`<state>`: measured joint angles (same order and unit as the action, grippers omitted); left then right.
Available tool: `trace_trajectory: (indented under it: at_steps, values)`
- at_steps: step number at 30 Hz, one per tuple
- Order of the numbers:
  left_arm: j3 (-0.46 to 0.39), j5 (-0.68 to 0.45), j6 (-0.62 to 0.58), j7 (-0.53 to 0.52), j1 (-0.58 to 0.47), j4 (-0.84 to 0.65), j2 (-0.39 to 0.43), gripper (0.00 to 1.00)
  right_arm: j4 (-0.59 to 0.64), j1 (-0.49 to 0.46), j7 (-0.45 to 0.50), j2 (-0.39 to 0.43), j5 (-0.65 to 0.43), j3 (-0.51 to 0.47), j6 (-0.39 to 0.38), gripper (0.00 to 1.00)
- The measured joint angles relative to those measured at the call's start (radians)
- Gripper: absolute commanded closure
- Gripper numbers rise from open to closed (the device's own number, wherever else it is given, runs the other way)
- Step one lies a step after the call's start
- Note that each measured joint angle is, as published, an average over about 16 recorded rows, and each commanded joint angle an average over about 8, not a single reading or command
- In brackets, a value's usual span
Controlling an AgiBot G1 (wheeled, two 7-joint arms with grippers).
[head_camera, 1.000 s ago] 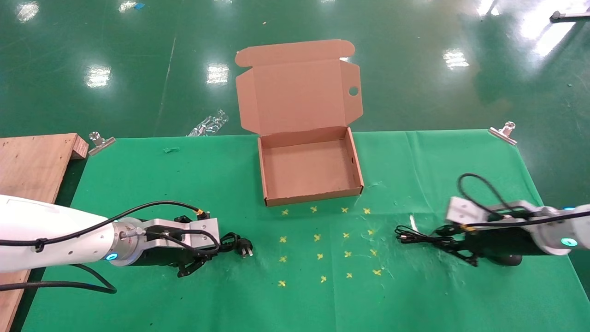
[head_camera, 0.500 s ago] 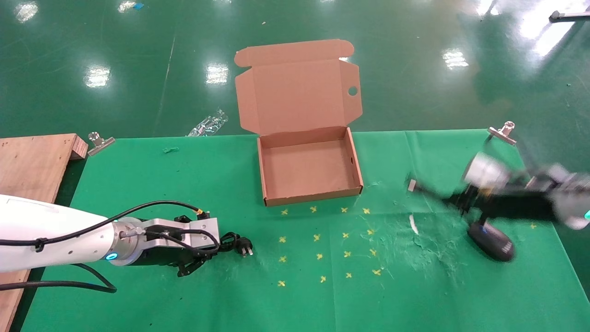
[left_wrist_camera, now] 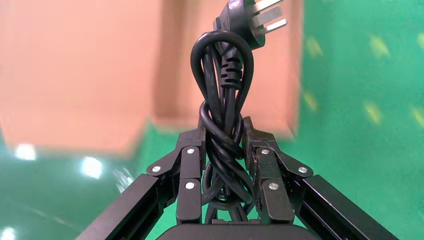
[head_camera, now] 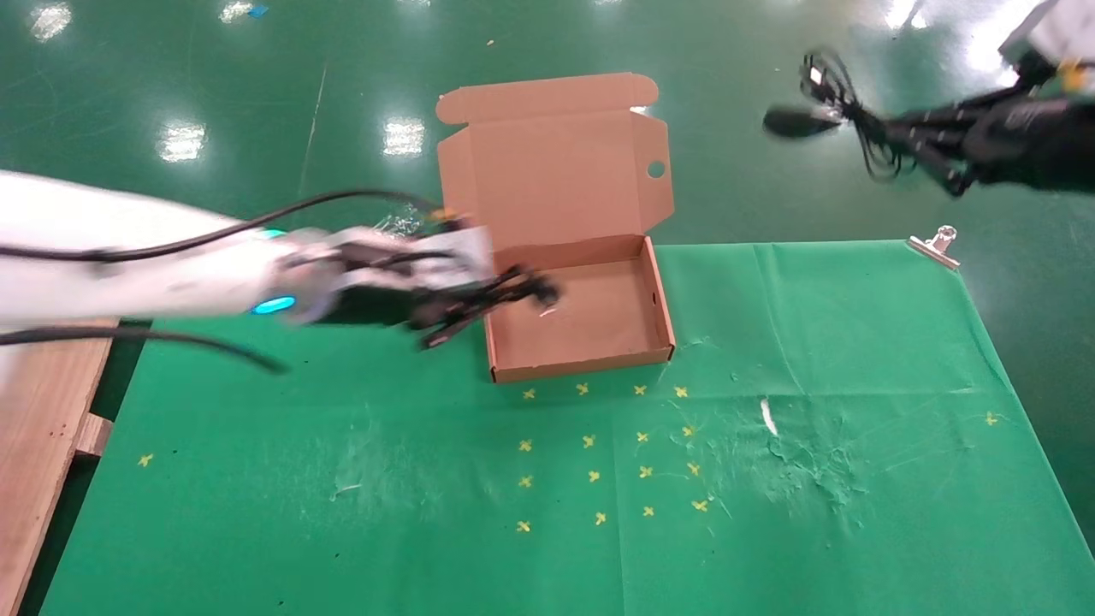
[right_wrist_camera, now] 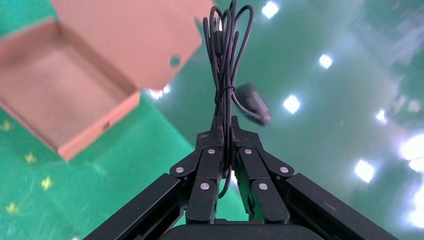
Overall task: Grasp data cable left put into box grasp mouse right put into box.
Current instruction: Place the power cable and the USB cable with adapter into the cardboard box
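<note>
My left gripper (head_camera: pixel 500 299) is shut on the data cable (head_camera: pixel 541 293), a thick black bundle. It holds the cable over the left wall of the open cardboard box (head_camera: pixel 575 366). In the left wrist view the bundle (left_wrist_camera: pixel 223 125) is clamped between the fingers and the pronged plug (left_wrist_camera: pixel 247 20) sticks out beyond them. My right gripper (head_camera: pixel 894 137) is high at the far right, over the floor behind the table. It is shut on the mouse's thin looped wire (head_camera: pixel 834 85). The black mouse (head_camera: pixel 791 121) dangles from that wire. It also shows in the right wrist view (right_wrist_camera: pixel 254 102).
The box's lid (head_camera: pixel 547 171) stands open behind it, with a round hole in its right flap. Yellow crosses (head_camera: pixel 590 475) mark the green cloth in front of the box. A wooden board (head_camera: pixel 34 479) lies at the left edge. A metal clip (head_camera: pixel 934 244) holds the far right corner.
My left gripper lifted the data cable off the front left of the table and carried it to the box. My right gripper rose up and back, swinging the mouse off the table by its wire.
</note>
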<state>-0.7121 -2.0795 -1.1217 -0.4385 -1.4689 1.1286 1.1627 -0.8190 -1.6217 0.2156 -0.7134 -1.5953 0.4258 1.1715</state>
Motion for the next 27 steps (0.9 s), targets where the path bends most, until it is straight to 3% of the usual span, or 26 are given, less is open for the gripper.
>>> trace_trajectory:
  at_steps: [5,6,13,14,20,27]
  values:
    - [-0.073,-0.061,0.115,-0.016,-0.027,-0.089,0.123,1.00,-0.091,-0.020,0.062,0.031,0.016,-0.015,0.019,1.00]
    - [-0.092,-0.072,0.138,-0.023,-0.030,-0.103,0.142,0.94,-0.109,-0.023,0.074,0.038,0.019,-0.018,0.023,1.00]
    - [-0.250,-0.105,0.261,-0.098,-0.051,-0.154,0.206,0.07,-0.218,-0.025,0.137,0.070,0.041,-0.029,0.049,1.00]
    - [-0.272,-0.103,0.274,-0.111,-0.055,-0.154,0.206,0.00,-0.229,-0.024,0.142,0.072,0.045,-0.030,0.052,1.00]
    - [-0.389,-0.084,0.330,-0.185,-0.087,-0.160,0.204,0.00,-0.262,-0.021,0.144,0.069,0.064,-0.034,0.063,1.00]
    - [-0.459,-0.062,0.382,-0.235,-0.132,-0.200,0.191,0.00,-0.250,-0.029,0.112,0.044,0.078,-0.031,0.074,1.00]
